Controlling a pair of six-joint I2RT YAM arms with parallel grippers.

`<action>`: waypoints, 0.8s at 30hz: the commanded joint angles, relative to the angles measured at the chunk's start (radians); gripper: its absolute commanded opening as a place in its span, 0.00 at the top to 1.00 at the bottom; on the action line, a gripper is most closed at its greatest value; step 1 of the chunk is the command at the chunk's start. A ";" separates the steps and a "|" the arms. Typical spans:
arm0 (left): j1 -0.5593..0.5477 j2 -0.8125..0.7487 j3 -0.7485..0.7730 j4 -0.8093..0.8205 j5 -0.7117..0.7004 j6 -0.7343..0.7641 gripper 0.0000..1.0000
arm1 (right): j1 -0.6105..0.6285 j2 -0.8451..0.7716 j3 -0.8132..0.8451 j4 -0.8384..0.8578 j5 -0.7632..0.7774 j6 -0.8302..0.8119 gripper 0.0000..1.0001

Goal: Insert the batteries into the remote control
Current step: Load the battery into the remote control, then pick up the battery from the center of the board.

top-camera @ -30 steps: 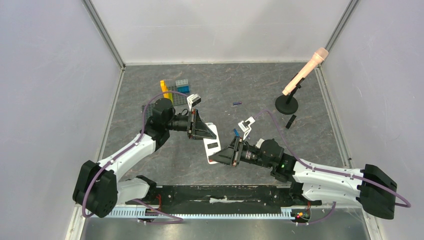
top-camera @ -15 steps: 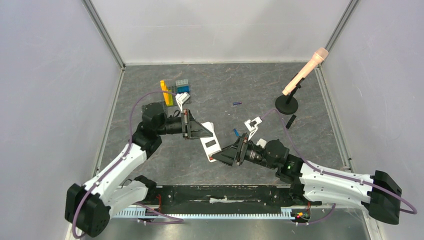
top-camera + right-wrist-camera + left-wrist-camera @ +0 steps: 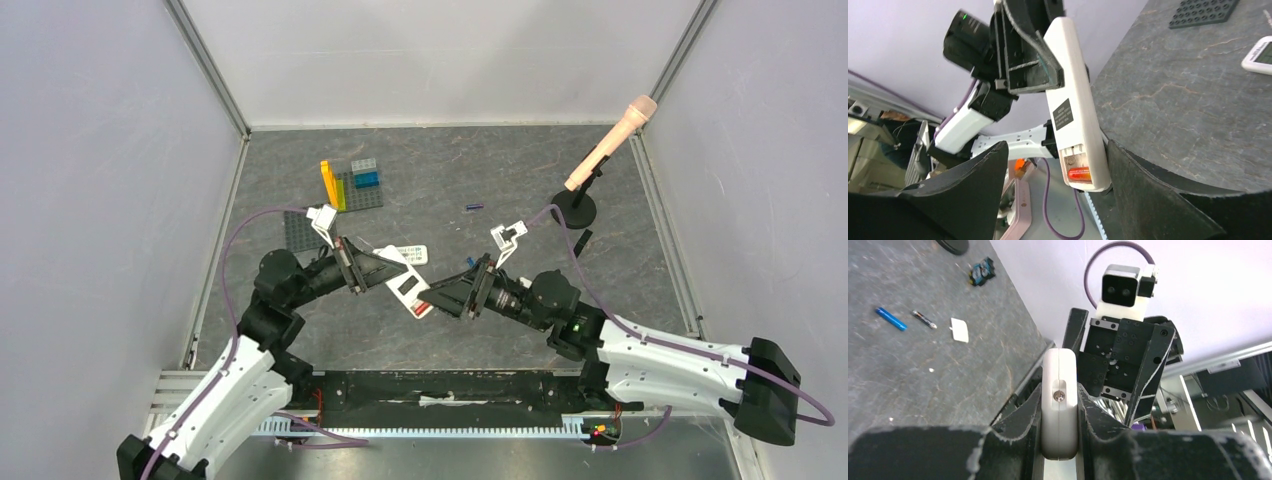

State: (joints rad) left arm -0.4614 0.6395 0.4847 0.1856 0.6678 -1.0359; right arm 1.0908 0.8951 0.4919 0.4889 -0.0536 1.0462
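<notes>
White remote control: held off the table, clamped across its thickness by the left gripper, both fingers pressed against its front and back faces. Battery compartment at its lower end: seen uncovered, with a red cell seated inside. Right gripper: jaws spread wide, one on either side of the compartment end, nothing pinched. Blue cell and dark cell: laid close together on the grey table, with a small white flat piece just beside them. Purple-blue cell: laid alone nearer the table's middle. Also listed: a small white device with a display, a dark studded baseplate, coloured bricks, and a microphone on a round stand.
</notes>
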 commanded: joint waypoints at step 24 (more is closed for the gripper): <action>0.002 -0.360 -0.193 -0.086 -0.588 -0.017 0.98 | -0.330 0.691 0.604 -0.942 0.261 -0.595 0.43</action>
State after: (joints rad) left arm -0.4614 0.2626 0.2806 0.0772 0.1131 -1.0580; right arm 0.7723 1.4857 0.9806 -0.3985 0.2245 0.5327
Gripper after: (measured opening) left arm 0.276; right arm 0.581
